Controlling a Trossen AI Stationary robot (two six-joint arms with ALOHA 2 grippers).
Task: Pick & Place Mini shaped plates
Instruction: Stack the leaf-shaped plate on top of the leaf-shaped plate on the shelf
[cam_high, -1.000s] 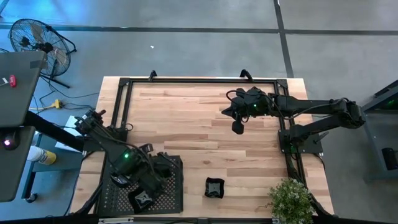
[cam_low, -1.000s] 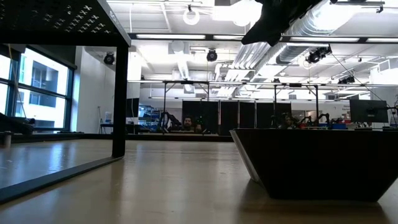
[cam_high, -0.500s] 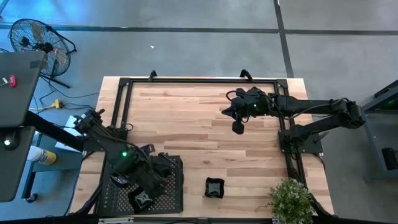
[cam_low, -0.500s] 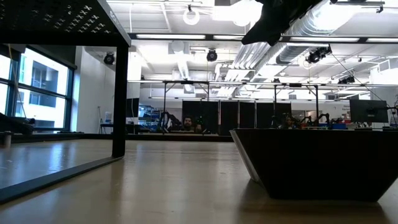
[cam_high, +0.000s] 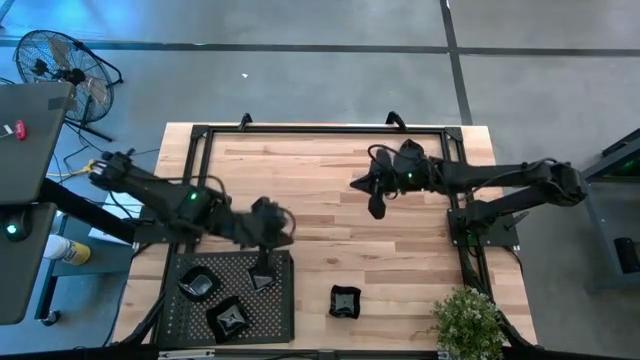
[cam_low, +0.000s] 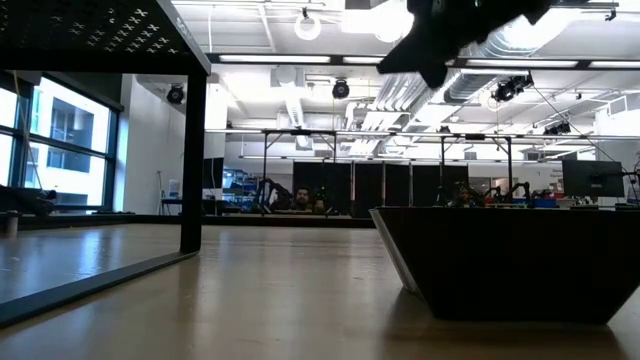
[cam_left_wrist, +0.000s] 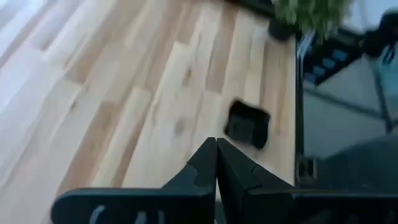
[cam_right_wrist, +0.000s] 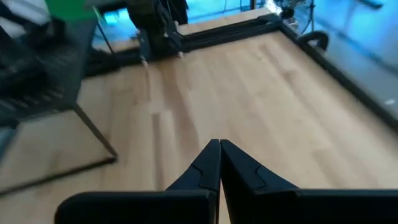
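Note:
Four mini plates show. One angular black plate (cam_high: 345, 300) sits on the wood near the table's near edge; it fills the right of the low view (cam_low: 510, 262) and lies ahead of my left fingers (cam_left_wrist: 247, 124). Three more plates (cam_high: 200, 285) (cam_high: 228, 318) rest on the black perforated tray (cam_high: 275, 310). My left gripper (cam_high: 262, 280) (cam_left_wrist: 216, 144) hangs shut and holding nothing over the tray's far right corner. My right gripper (cam_high: 377, 208) (cam_right_wrist: 219, 144) hovers shut and holding nothing over the table's middle right.
The tray stands raised on legs (cam_low: 192, 165) at the near left (cam_right_wrist: 43, 68). A black frame (cam_high: 320, 128) runs along the table's far and side edges. A potted plant (cam_high: 468, 320) stands at the near right corner. Bare wood lies between the arms.
My left gripper has risen from the near part of the tray and swung toward the far and right side, now over the tray's far right corner; two plates now show uncovered on the tray. My right gripper has shifted slightly toward the left.

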